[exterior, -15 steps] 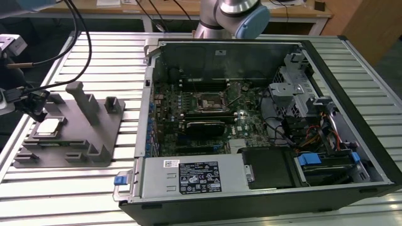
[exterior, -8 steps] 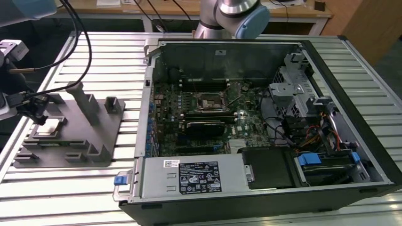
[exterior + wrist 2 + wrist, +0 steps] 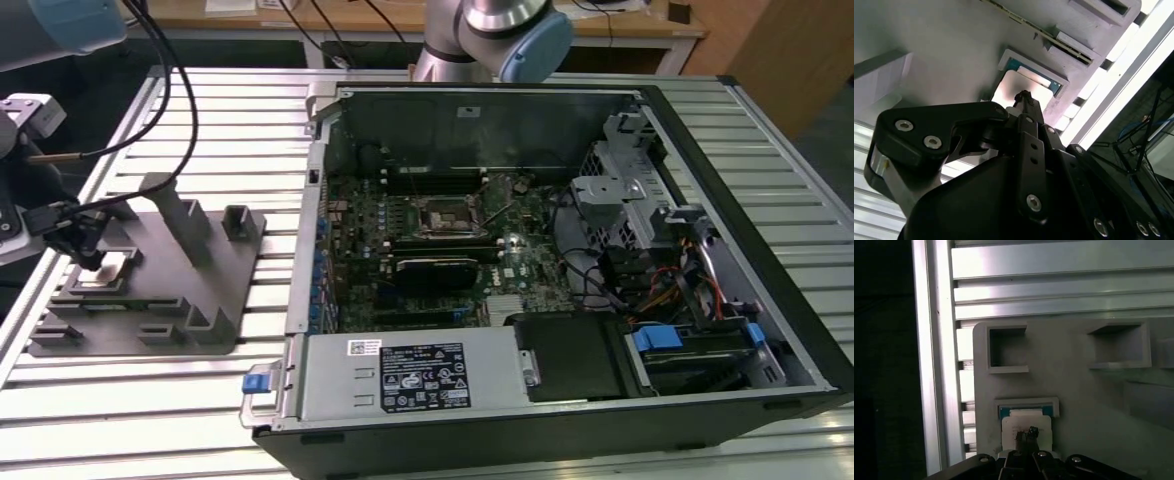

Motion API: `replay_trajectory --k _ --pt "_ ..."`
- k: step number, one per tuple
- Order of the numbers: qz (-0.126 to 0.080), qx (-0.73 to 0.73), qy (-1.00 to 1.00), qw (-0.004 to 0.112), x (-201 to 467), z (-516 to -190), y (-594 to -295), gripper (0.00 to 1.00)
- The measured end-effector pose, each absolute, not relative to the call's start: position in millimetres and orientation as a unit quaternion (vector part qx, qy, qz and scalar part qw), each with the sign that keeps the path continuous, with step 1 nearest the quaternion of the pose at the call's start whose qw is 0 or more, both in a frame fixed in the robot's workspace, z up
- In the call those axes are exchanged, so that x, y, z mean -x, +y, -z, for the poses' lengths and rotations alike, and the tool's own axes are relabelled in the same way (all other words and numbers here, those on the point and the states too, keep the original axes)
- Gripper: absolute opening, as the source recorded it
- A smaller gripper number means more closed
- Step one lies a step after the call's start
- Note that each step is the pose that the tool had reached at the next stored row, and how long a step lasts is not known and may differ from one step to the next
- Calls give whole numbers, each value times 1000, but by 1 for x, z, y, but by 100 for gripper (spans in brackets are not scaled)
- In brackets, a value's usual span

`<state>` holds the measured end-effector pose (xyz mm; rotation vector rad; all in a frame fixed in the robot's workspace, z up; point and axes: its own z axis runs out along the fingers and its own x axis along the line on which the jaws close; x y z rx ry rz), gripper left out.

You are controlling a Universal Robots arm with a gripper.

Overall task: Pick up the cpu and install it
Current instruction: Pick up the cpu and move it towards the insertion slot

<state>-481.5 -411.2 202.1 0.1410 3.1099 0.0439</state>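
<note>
Down on the slatted counter, your claw, shut and empty, hangs just over the cpu; a crooked grab could tip it.

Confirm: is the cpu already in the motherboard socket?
No, in the exterior view the cpu lies on the grey fixture, outside the computer case.

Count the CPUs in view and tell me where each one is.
1. The cpu lies in a recess of the grey fixture at the exterior view's left, under the gripper. Others may be hidden.
</note>
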Motion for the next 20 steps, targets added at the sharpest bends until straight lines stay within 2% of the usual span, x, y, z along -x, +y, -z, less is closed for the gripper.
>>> replay_trajectory --k 11,12,13,14,15,18,19,20 --pt "-14 -38 999 14 482 -200 -411 11" --pt "-14 -38 999 14 482 -200 -411 17" --pt "-14 -38 999 14 482 -200 -411 17" --pt "-14 -38 999 14 482 -200 -411 23" --pt "-14 -38 999 14 482 -200 -411 23" --pt "-14 -38 999 14 482 -200 -411 41" --pt "-14 -38 999 14 482 -200 -411 41" --pt "-14 -38 999 14 482 -200 -411 47"
